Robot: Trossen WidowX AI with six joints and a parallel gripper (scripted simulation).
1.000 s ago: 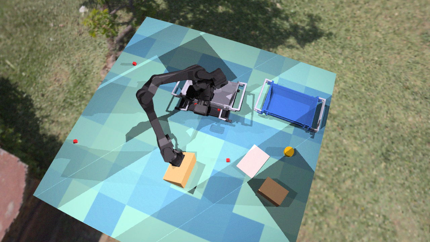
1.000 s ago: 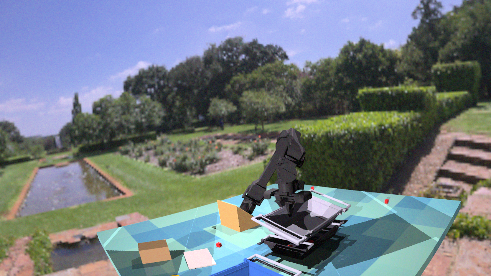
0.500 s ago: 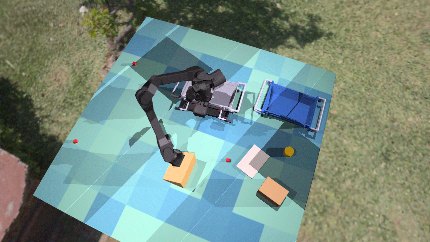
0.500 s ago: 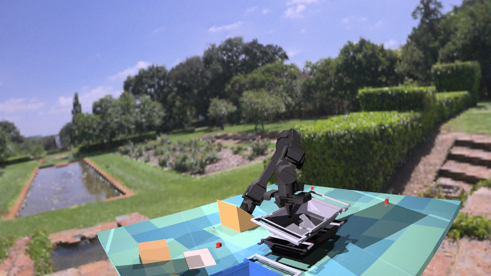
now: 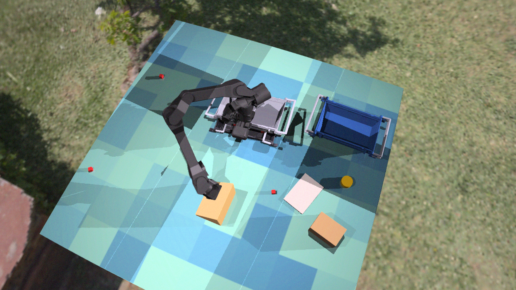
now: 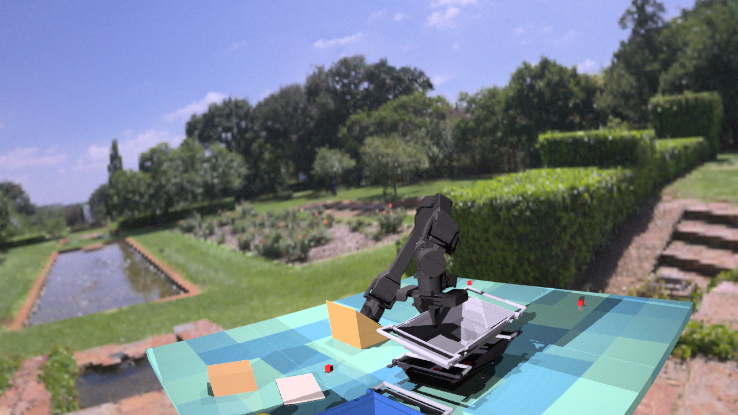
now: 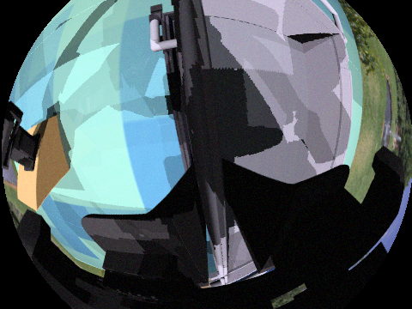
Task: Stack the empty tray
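My gripper (image 5: 240, 121) (image 6: 436, 323) (image 7: 208, 166) is shut on a long wall of the empty grey tray (image 5: 268, 112) (image 6: 490, 312) (image 7: 326, 99). The grey tray hangs above the black loaded tray (image 5: 276, 145) (image 6: 432, 376) (image 7: 172, 79) and covers much of it in the top view. It looks tilted, with the held wall higher than the far one. Its own two bars stick out past its ends. The black tray's white bars seem to be in across its top; one (image 5: 267, 143) (image 7: 154, 34) shows at its right end and one (image 5: 220, 130) at its left. A little red of the load shows between the trays.
A blue tray (image 5: 346, 126) with bars out stands at the right. An orange box (image 5: 218, 201) stands by the arm's base. A pale flat slab (image 5: 302, 193), a brown-orange box (image 5: 327, 228), a yellow cylinder (image 5: 346, 181) and loose red cubes (image 5: 273, 191) lie about.
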